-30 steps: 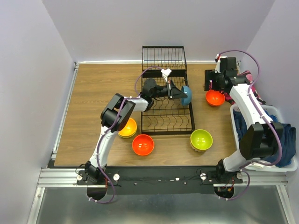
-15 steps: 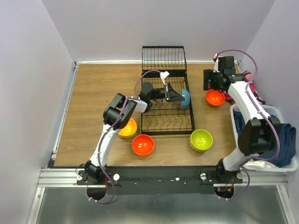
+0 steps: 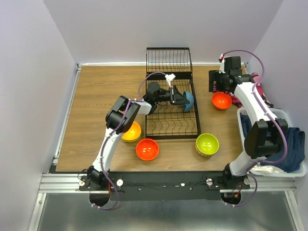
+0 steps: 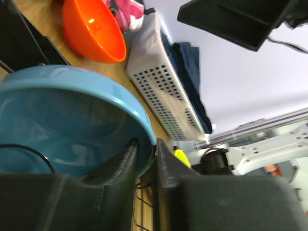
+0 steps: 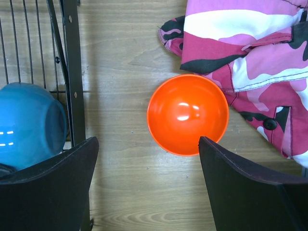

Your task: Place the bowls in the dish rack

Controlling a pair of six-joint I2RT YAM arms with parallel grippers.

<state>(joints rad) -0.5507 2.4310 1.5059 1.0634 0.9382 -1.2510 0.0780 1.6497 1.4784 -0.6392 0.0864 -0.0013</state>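
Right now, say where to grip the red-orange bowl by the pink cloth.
Probably the rim, from above: the red-orange bowl sits upright, mouth up, with the right gripper open over it. Pinch the rim's side away from the pink cloth.

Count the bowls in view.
5: blue in the rack; orange right of the rack; green front right; red front left, yellow beside it. None obviously hidden.

No legible text, label, brand, number or sign shows on anything in these views.
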